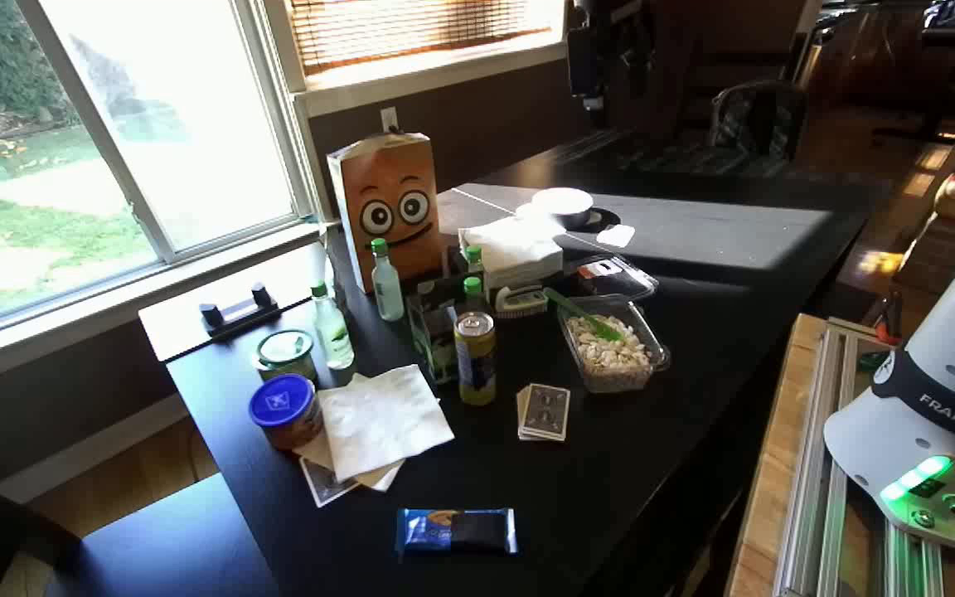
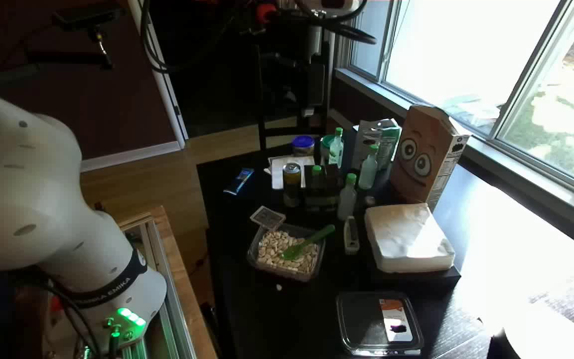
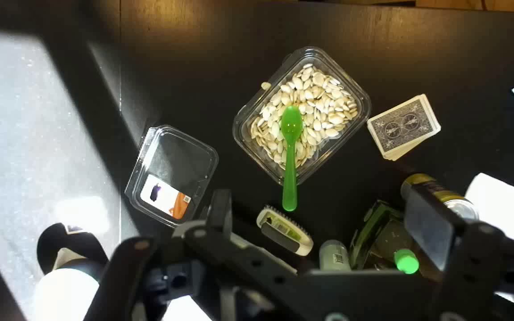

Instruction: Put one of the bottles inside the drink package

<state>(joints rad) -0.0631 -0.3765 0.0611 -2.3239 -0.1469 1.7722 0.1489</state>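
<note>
Slim pale green bottles with green caps stand upright on the table. One is at the left (image 1: 332,336), one stands before the cartoon-face box (image 1: 388,290), and one (image 2: 347,202) is beside a small dark open carrier (image 2: 319,202), which looks like the drink package. A green cap (image 2: 316,170) shows inside that carrier. In the wrist view the bottle beside the carrier (image 3: 335,256) is partly covered by my gripper (image 3: 324,209), and the carrier (image 3: 368,232) is near the right finger. My gripper is open and empty, above the table. Dark parts like it (image 1: 610,58) hang in an exterior view.
A tall orange-brown face box (image 1: 390,207) stands behind. A can (image 1: 476,365) touches or nearly touches the carrier. A brush (image 3: 286,229), seed container with green spoon (image 3: 306,120), cards (image 3: 403,127), clear lid (image 3: 172,174), napkin stack (image 2: 406,234) and jars (image 1: 285,410) surround it.
</note>
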